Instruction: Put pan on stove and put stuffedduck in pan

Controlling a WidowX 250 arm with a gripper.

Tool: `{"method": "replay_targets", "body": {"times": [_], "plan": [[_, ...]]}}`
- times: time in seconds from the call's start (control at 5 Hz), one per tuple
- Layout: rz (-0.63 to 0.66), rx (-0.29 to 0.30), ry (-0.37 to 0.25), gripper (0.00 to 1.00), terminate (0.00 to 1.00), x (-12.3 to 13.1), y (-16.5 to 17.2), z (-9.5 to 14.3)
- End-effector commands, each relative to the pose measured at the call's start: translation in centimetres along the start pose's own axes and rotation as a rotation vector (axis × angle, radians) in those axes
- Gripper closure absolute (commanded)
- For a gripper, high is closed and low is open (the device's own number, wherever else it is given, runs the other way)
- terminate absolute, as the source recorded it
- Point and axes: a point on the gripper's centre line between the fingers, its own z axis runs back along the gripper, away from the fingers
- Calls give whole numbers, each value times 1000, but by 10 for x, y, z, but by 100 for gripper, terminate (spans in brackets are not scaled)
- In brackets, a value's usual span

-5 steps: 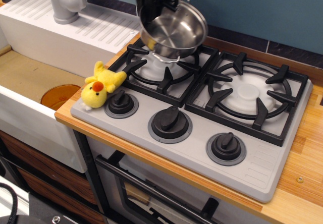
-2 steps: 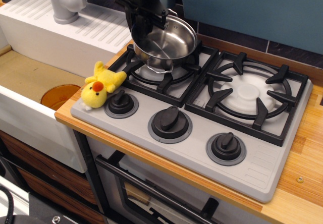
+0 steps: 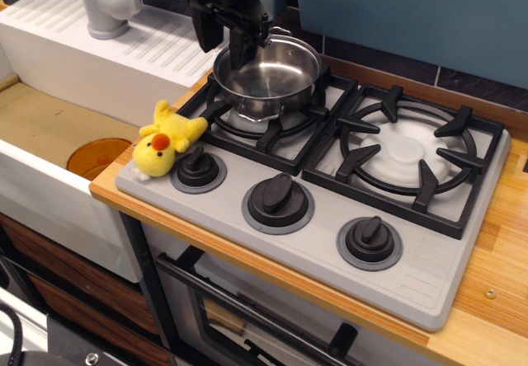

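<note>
While the small shiny stainless-steel pan point(image 3: 266, 75) sits level on the left black grate of the light grey two-burner stove point(image 3: 330, 185), I read step one as nearly done. The black gripper point(image 3: 224, 32) straddles the pan's left rim; I can't tell whether it's clamped or released. The small yellow plush stuffedduck point(image 3: 165, 139) lies at the stove's front-left corner, beside the left knob point(image 3: 198, 168). Next I'd release, lift clear, then approach the duck.
</note>
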Motion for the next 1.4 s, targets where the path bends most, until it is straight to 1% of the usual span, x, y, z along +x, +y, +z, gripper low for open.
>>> {"method": "replay_targets", "body": {"times": [0.0, 0.2, 0.8, 1.0, 1.2], "plan": [[-17, 40, -27, 0, 0, -6, 9, 51], [-85, 95, 9, 0, 0, -9, 6, 60], [-85, 95, 9, 0, 0, -9, 6, 60], [-15, 79, -33, 0, 0, -33, 4, 58], [61, 118, -70, 0, 0, -51, -3, 60]]}}
